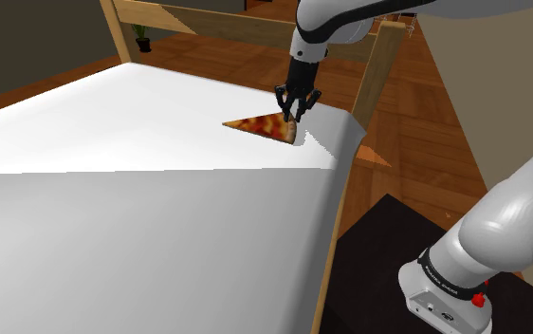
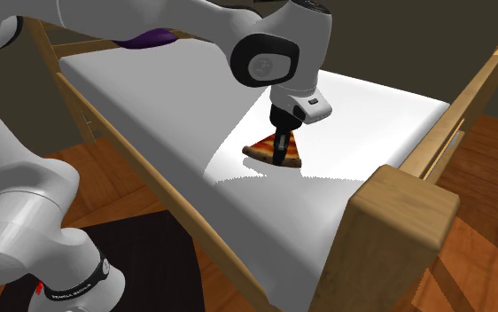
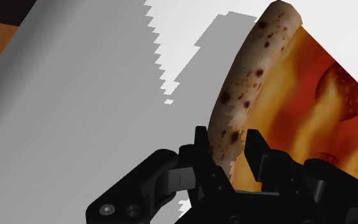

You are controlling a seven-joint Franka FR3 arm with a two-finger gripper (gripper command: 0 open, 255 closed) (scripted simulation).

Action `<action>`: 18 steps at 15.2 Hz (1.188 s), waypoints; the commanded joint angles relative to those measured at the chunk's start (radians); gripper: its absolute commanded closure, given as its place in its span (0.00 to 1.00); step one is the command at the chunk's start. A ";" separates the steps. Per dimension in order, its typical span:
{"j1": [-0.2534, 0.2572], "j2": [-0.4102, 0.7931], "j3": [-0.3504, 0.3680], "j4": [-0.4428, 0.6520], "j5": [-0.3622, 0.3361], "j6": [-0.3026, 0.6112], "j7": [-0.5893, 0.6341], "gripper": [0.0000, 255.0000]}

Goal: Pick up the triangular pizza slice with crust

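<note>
A bedroom in a home: a white mattress [image 1: 141,218] lies in a pale wooden bed frame [image 1: 374,76] on a reddish wood-plank floor [image 1: 426,133], with a small potted plant [image 1: 142,38] standing by the far wall.

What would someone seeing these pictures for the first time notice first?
The triangular red-and-orange pizza slice with a speckled pale crust stands out near the far right corner of the white mattress in the shoulder view. The white robot arm reaches down over it, and its black jaws clasp the crust from both sides in the wrist view. A light wooden bed frame surrounds the mattress.
</note>
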 commanded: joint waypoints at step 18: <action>-0.004 -0.022 -0.005 0.178 -0.008 -0.198 0.028 1.00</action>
